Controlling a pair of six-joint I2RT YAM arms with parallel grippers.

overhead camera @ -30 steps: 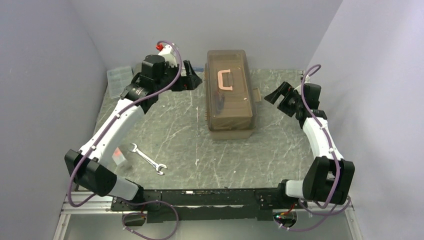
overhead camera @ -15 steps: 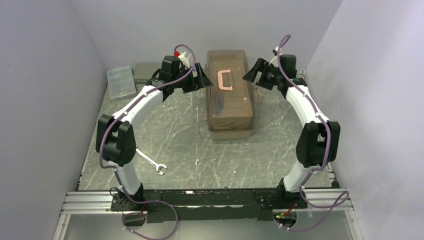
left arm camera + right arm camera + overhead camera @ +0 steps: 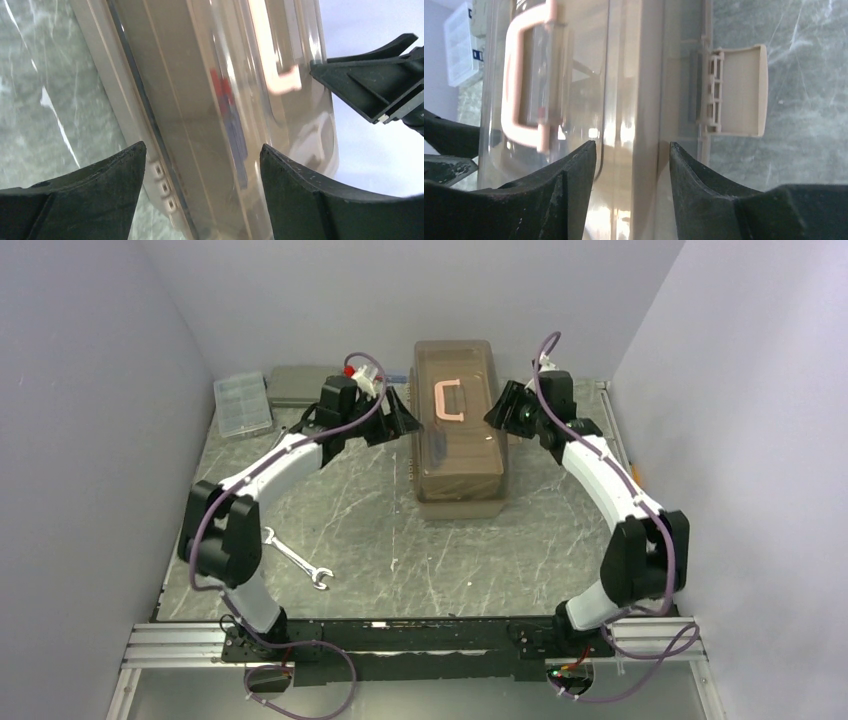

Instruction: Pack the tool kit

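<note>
Soft even light from above, glare galore up close

The overhead view is evenly lit and pretty sharp, with hardly any hard shadows around the toolbox (image 3: pixel 460 480). The left wrist view is kinda mushy: the smoky lid (image 3: pixel 220 100) is out of focus, pale streaky glare runs through the upper middle, and the left gripper fingers (image 3: pixel 75 200) along the bottom edge go near-black. The right wrist view is crisper, with one bright reflection low in the centre.

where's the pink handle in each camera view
Top external: pink handle upper centre, on the smoky lid.
Left wrist: handle is a blurred pink streak, upper middle.
Right wrist: handle upper left.
Shared landmark: the lid, visible in all three views.
</note>
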